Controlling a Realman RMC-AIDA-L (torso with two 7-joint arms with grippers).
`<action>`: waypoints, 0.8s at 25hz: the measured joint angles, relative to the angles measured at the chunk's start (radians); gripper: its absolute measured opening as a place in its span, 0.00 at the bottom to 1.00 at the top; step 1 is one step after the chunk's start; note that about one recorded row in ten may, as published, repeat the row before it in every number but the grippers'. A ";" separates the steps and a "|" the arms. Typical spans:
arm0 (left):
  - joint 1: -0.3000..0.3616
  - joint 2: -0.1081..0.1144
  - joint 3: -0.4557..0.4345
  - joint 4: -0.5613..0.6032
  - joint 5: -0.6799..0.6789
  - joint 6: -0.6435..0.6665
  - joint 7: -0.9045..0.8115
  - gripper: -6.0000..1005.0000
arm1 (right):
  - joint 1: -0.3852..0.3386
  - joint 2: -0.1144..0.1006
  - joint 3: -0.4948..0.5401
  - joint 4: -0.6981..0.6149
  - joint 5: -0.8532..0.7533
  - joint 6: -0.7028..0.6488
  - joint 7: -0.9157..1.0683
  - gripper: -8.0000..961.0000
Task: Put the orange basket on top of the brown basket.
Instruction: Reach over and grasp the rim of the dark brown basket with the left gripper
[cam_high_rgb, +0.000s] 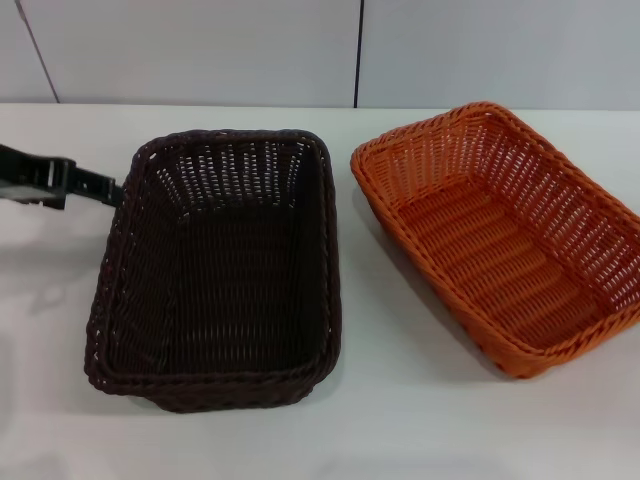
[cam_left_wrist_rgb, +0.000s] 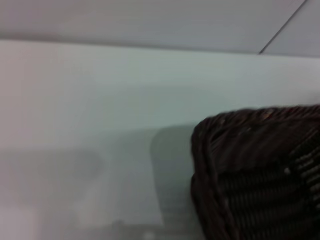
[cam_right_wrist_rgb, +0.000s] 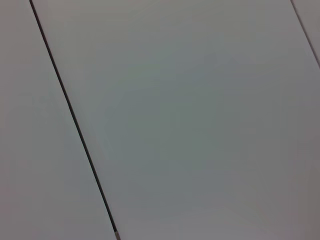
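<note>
The brown basket (cam_high_rgb: 215, 270) stands on the white table at centre left, empty and upright. The orange basket (cam_high_rgb: 505, 230) stands apart to its right, also empty, turned at an angle. My left gripper (cam_high_rgb: 100, 188) is a black shape coming in from the left edge, its tip at the brown basket's left rim near the far corner. The left wrist view shows a corner of the brown basket (cam_left_wrist_rgb: 260, 170) close up. My right gripper is out of view; its wrist view shows only wall panels.
The white table (cam_high_rgb: 400, 420) runs under both baskets, with a gap between them. A pale panelled wall (cam_high_rgb: 300, 50) with a dark vertical seam (cam_high_rgb: 357, 50) stands behind the table's far edge.
</note>
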 joint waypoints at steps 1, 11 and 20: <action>-0.002 -0.007 -0.001 0.002 0.016 0.001 -0.001 0.82 | 0.001 0.000 0.000 0.000 0.000 0.000 0.000 0.87; -0.027 -0.045 0.011 0.099 0.054 0.073 0.016 0.82 | 0.002 -0.001 0.000 0.002 0.000 0.000 0.000 0.87; -0.035 -0.049 0.024 0.160 0.058 0.120 0.027 0.82 | 0.002 -0.001 0.000 0.003 0.000 0.001 0.000 0.87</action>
